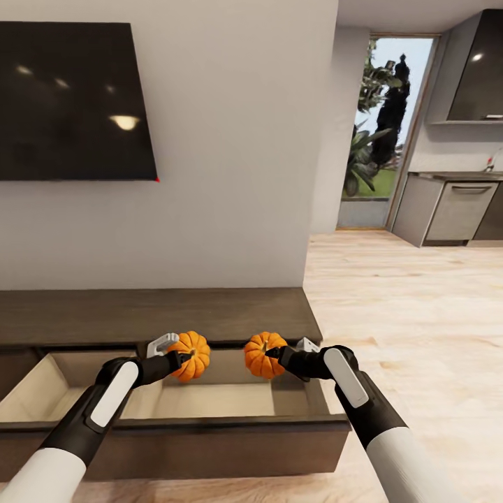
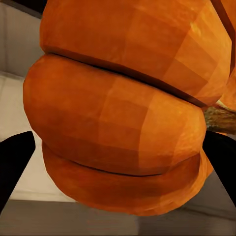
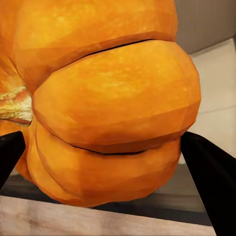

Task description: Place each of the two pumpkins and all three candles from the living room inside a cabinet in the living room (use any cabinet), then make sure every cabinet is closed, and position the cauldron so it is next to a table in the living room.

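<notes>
Pumpkins — one (image 1: 193, 355) pinched in the left pincer (image 1: 183, 358), one (image 1: 263, 354) in the right pincer (image 1: 276, 353) — above the open cabinet (image 1: 209, 426) drawer.

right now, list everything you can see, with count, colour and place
pumpkins: 2, bright orange, one in each hand over the open drawer; left one, right one
cabinet: 1, dark brown, against the wall
drawer: 1, open, tan inside
tv: 1, black, on the wall
kitchen units: grey, far right
glass door: plants outside
left hand: black, shut on left pumpkin
right hand: black, shut on right pumpkin
</notes>
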{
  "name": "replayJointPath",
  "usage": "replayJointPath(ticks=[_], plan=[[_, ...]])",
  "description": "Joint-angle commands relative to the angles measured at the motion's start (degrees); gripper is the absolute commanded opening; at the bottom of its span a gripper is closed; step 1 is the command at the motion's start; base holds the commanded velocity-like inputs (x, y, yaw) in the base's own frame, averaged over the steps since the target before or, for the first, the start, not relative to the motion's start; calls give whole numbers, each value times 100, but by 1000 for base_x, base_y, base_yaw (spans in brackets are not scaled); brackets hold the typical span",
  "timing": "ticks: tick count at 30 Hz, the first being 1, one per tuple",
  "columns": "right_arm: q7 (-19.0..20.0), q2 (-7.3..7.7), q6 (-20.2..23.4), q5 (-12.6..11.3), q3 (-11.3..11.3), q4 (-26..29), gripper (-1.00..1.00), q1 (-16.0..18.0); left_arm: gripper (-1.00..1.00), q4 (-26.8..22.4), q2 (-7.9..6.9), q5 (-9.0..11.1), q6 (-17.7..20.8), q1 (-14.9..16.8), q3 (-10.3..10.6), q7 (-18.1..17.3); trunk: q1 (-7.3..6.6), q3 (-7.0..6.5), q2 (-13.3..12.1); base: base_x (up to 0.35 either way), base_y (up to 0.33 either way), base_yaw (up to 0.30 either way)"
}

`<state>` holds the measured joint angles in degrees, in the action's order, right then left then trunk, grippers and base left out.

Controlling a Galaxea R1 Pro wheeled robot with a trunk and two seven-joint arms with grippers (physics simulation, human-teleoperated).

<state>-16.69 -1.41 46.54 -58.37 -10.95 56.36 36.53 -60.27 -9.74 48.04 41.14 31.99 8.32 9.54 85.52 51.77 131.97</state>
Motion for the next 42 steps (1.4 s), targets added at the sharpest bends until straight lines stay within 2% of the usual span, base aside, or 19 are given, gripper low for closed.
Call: replayJointPath(ticks=[1, 9, 37, 42], plan=[[-62, 0, 4, -63, -4, 7, -100, 4, -100, -9, -7, 61, 8, 3, 15, 60, 0, 6, 3, 62, 0, 0], [-62, 0, 4, -67, -4, 7, -100, 4, -100, -36, -10, 69, 8, 0, 13, 57, 0, 6, 3, 18, 0, 0], [-143, 1, 26, -23, 18, -14, -100, 4, -100, -2, -1, 57, 8, 9, 16, 62, 615, 509, 1126, 0, 0, 0], [-150, 1, 24, -16, 21, -129, -100, 10, -100, -10, -1, 57, 8, 9, 13, 62, 618, 531, 1128, 0, 0, 0]])
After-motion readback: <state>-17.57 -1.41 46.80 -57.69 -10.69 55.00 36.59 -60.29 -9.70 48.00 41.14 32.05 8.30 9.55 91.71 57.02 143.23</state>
